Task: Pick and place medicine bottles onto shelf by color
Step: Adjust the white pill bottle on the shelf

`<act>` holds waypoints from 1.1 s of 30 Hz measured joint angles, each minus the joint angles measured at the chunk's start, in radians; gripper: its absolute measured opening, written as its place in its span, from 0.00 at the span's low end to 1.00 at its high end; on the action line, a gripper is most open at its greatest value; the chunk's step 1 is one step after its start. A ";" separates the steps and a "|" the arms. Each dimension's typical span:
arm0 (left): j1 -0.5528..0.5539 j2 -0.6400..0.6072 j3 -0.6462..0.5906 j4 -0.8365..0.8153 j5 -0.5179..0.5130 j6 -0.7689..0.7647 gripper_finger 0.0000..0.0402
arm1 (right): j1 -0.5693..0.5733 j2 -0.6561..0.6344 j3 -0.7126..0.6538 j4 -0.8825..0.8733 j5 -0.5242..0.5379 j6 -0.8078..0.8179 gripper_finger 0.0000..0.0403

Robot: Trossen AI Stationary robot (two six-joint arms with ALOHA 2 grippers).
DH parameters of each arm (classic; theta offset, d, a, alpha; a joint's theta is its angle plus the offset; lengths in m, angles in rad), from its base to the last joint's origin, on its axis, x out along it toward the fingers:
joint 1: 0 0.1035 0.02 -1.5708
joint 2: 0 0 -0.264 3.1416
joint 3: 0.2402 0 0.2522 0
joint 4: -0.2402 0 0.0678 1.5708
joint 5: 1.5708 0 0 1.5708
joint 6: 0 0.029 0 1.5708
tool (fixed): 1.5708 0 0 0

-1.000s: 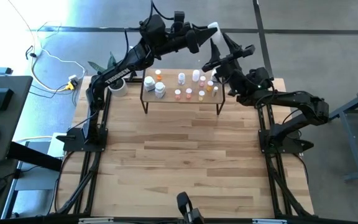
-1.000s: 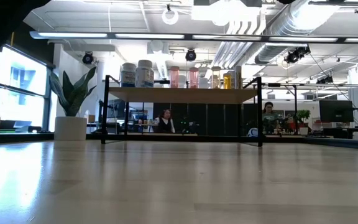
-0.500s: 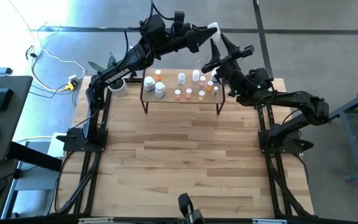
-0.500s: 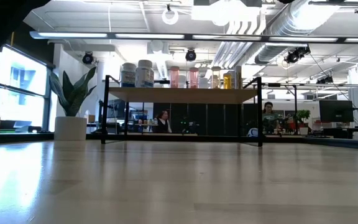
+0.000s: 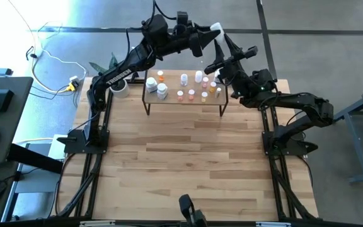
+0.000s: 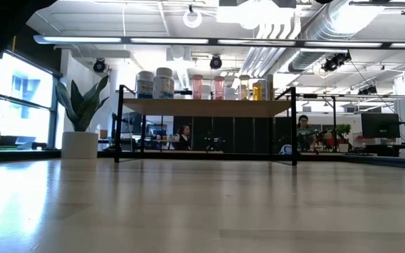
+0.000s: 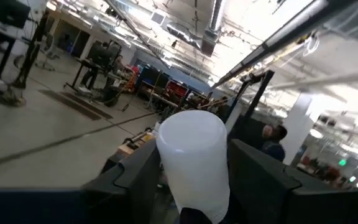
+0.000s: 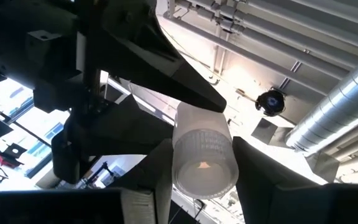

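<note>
Behind the shelf, above its far edge, both grippers have stayed met at one white bottle over the last second, barely shifting. Your right gripper is clamped around its ribbed cap end. The left gripper flanks the other end; whether it has let go, you cannot tell. This looks like a mid-air handover, so the bottle isn't shelved yet.

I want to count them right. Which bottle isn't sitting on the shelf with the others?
The white bottle up in the air between the two arms, behind the shelf. Every other bottle stands on the shelf board; this one is off it, between dark fingers.
</note>
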 joint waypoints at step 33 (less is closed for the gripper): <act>0.141 -0.100 0.000 -0.615 -0.014 0.530 0.57 | -0.006 0.000 0.000 -0.385 0.172 0.165 0.31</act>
